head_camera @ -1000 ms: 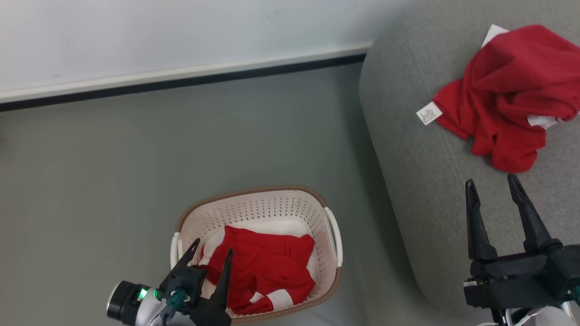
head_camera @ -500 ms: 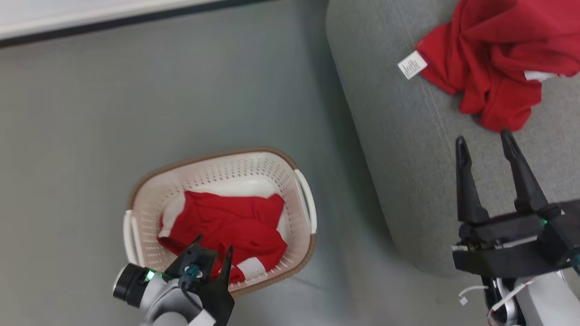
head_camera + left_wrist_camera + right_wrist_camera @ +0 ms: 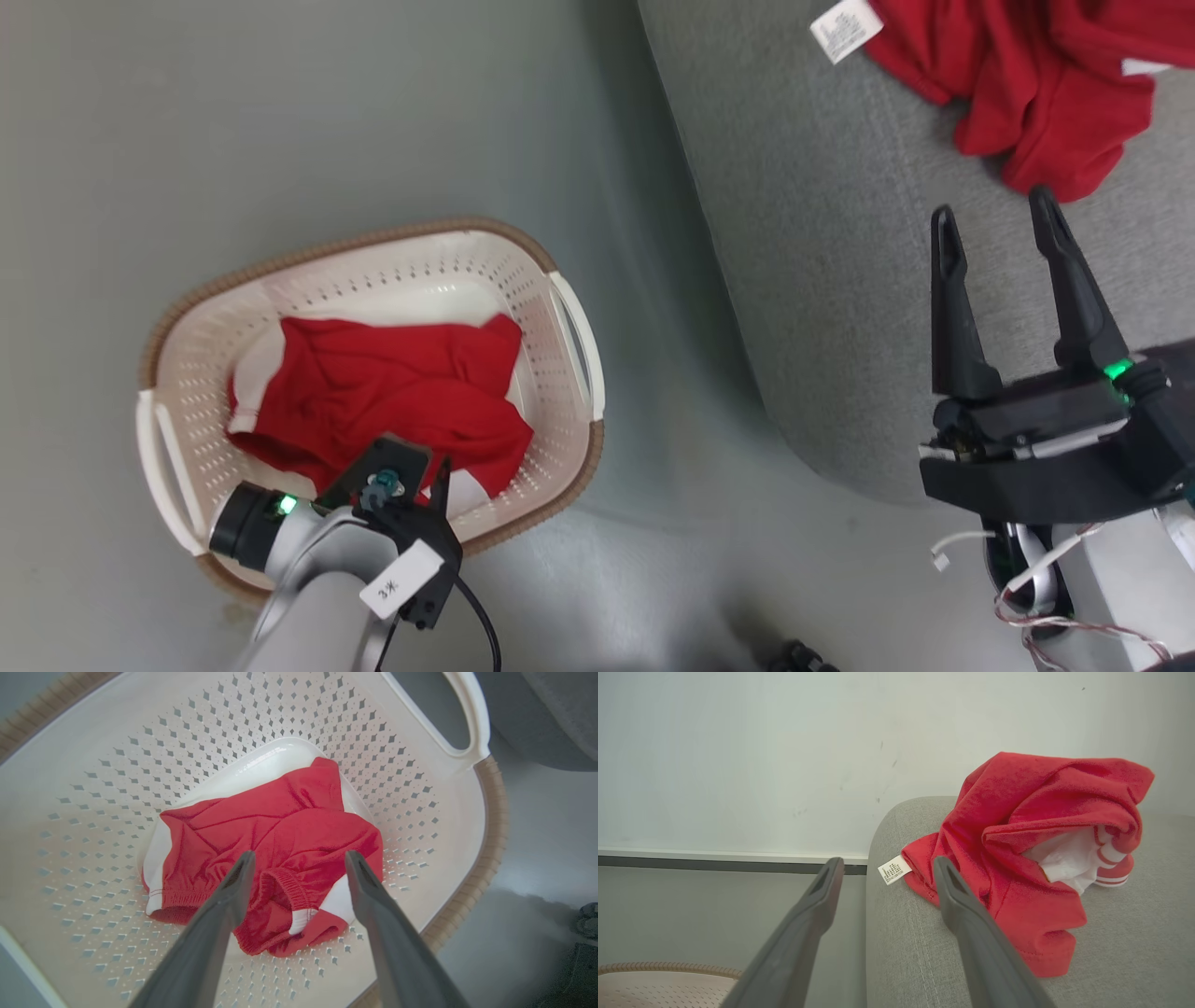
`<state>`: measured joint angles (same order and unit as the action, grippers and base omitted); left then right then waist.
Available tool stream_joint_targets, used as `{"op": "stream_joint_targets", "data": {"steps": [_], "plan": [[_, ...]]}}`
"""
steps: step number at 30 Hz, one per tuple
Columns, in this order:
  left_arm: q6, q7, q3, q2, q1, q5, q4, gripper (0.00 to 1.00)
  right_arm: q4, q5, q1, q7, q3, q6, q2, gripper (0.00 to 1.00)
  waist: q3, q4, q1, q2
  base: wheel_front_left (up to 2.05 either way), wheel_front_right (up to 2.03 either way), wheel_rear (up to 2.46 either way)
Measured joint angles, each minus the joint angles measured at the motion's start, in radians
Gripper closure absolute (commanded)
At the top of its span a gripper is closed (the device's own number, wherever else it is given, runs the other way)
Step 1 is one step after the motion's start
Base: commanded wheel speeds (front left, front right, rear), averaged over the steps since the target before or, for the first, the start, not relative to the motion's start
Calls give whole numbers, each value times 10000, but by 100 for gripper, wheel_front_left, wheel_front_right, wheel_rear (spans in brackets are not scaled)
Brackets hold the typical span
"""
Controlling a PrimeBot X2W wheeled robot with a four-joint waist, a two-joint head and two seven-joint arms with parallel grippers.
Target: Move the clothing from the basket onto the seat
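Since the soft red fabric sportswear piece point(image 3: 280, 821) crumpled in the cream-white perforated plastic basket point(image 3: 140, 742) looks light and limp, the left hand point(image 3: 300, 855), spread wide above it, should pinch the bunched elastic waistband point(image 3: 280, 882); the right hand point(image 3: 991, 203) gapes empty over the grey woven sofa point(image 3: 822, 280).

I see red clothing point(image 3: 280, 826) with white panels, a cream, brown-rimmed basket point(image 3: 411, 271) with diamond perforations, a grey woven seat point(image 3: 822, 280).
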<state>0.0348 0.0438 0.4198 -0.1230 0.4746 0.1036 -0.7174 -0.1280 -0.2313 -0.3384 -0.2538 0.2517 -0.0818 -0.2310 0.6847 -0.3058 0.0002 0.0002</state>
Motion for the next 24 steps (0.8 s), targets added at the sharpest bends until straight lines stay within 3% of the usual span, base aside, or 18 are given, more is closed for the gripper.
{"op": "stream_joint_targets", "data": {"steps": [24], "plan": [[182,581,-205,-359,2344,-422,-1135,0,-10,136,-1705,-29,121,201,518,0,2994,-509,0,-1,0,0,0]]}}
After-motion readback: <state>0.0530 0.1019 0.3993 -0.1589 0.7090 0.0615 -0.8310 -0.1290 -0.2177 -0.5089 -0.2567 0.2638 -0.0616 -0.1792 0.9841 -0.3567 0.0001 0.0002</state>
